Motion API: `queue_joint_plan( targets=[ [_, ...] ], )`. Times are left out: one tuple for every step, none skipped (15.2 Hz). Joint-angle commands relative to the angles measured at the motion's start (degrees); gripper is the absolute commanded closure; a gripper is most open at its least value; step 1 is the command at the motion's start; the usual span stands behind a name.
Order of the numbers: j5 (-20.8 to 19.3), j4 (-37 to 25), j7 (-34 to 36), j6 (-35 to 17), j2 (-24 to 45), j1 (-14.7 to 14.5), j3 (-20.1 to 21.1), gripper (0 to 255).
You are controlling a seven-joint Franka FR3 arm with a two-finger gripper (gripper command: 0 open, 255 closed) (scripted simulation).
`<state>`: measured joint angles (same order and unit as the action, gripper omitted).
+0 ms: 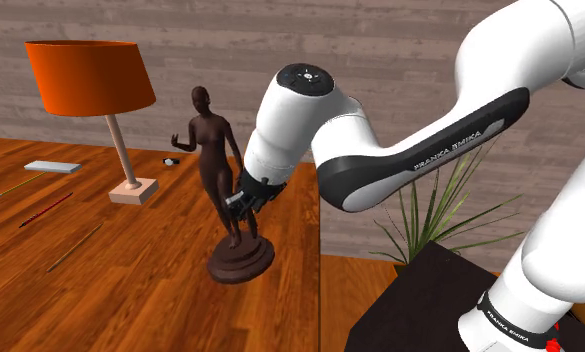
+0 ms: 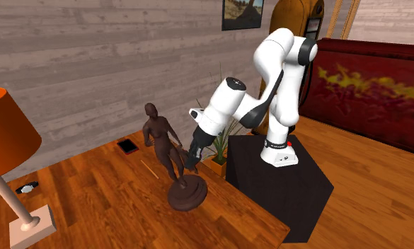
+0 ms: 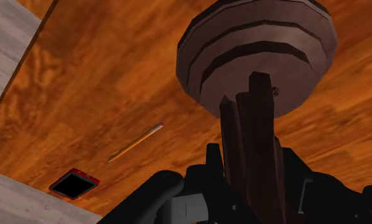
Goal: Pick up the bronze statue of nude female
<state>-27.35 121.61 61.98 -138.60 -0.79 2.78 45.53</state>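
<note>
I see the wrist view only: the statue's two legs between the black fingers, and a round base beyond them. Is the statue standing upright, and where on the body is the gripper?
Observer: In the shoulder view the statue stands upright, and the gripper is at its legs, above the round base.
Operator: Thank you. Is anything tall standing near it that I should keep away from?
Observer: Yes, a lamp with an orange shade stands on the same wooden table, apart from the statue, toward the shoulder view's left.
</note>
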Motion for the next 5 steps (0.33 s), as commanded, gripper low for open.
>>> queue_joint_plan(
  targets=[
    [1.71, -0.73, -1.55, 0.94, -1.06, 0.01, -0.09, 255],
    [2.44, -1.13, -2.21, 1.49, -1.47, -0.01, -0.14, 255],
    [3.13, -1.55, -2.85, 2.06, -1.86, -0.05, -0.20, 255],
    [3.23, -1.61, -2.94, 2.14, -1.92, -0.06, -0.22, 255],
    [3.23, -1.61, -2.94, 2.14, -1.92, -0.07, -0.22, 255]
  ],
)
